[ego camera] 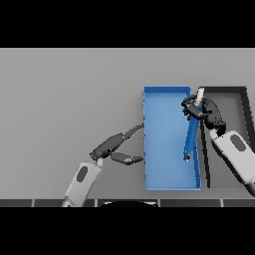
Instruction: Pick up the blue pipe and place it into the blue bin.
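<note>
Right robot hand (199, 110): you have it curled round the upper end of the blue pipe (190, 137), over the far right corner of the blue bin (149, 124).
Left robot hand (117, 147): your other one rests on the counter (69, 99) just off the bin's left wall, fingers straight and relaxed, one fingertip reaching the wall, holding nothing.
Blue pipe: it hangs tilted across the bin's right wall; its pale top end pokes out above your hand and its lower end points toward the bin's near right part. You cannot tell whether that lower end touches the bin floor or hangs above it.
Blue bin: it sits open on the counter, with the dark bin (229, 99) just off its right side.
Done: the pick looks complete, since the pipe is in your grasp and carried over the blue bin.
Left: judging from this, you have to lower it if it hangs free, let go, and draw the hand clear of the right wall.
Writing: no brand, label or lettering shows on the pipe, the bins or the counter.
</note>
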### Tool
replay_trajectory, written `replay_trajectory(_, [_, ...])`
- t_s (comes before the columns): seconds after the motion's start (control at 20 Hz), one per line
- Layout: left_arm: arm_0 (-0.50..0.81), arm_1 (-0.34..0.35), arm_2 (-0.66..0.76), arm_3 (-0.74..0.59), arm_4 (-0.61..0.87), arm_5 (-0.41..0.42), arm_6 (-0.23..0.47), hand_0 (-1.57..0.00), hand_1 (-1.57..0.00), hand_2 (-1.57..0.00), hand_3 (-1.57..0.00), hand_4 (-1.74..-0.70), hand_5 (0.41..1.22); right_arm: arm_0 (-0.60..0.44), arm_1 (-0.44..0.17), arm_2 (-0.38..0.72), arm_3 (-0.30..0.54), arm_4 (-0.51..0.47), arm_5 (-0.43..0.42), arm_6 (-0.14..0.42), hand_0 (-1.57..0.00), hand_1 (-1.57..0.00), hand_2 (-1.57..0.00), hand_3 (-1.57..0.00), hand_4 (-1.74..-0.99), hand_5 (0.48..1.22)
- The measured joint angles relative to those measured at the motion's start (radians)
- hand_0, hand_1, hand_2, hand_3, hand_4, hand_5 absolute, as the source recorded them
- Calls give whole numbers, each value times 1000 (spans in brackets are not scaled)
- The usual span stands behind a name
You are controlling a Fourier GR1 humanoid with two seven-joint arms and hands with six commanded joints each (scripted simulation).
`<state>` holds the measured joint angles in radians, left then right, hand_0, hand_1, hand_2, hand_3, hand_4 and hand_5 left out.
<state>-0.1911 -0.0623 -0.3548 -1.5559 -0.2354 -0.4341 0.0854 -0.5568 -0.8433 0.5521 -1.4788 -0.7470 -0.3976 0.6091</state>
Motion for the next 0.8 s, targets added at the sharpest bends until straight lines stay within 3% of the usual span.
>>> replay_trajectory(0.1, [-5, 3, 9, -6, 9, -2, 5, 1, 1, 1, 1, -878, 427, -74, -47, 120, 54, -76, -8, 1, -599, -547, -548, -322, -1337, 1221])
replay_trajectory(0.2, [-5, 1, 7, -9, 5, 2, 10, 1, 1, 1, 1, -879, 430, -124, -89, 208, 63, -115, 46, 1, -383, -350, -350, -206, -1219, 1137])
replay_trajectory(0.35, [-4, -2, 5, -17, 11, -1, 14, 1, 1, 1, 1, -886, 428, -174, -130, 319, 67, -118, 105, 1, -196, -179, -179, -105, -1110, 979])
replay_trajectory(0.45, [2, -3, 2, -23, 10, 0, 22, 1, 1, 1, 1, -886, 426, -197, -139, 364, 69, -109, 136, 1, -125, -114, -114, -67, -1078, 898])
replay_trajectory(0.8, [-5, -4, 1, -23, 4, 3, 28, 1, 1, 1, 1, -887, 429, -252, -145, 449, 100, -79, 166, 1, -25, -23, -23, -13, -1036, 713])
